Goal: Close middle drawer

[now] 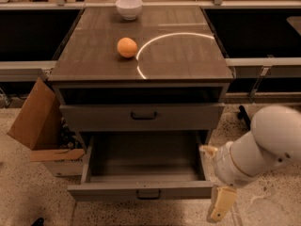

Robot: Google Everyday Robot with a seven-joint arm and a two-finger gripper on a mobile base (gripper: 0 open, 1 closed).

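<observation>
Camera view: the low grey metal middle drawer (113, 191) is pulled far out at bottom centre, and it's empty inside. The beige two-finger gripper (221, 203) hangs at lower right, just off the drawer's right front corner and not touching it. The pincer is open.

Risks:
- A push from that corner is off-centre, so the drawer could skew and bind on its rails.
- The bulky white arm (263, 149) could clip the drawer's side wall.
- Contact made too high would hit the taller grey top drawer (94, 117), which is slightly ajar.
- A hard slam could roll the round orange fruit (127, 47) on the top.

The dark wood-grain cabinet top (178, 55) also holds a white bowl (129, 7) at its far edge. A brown cardboard box (35, 117) sits left of the cabinet on the speckled stone floor (28, 197).
</observation>
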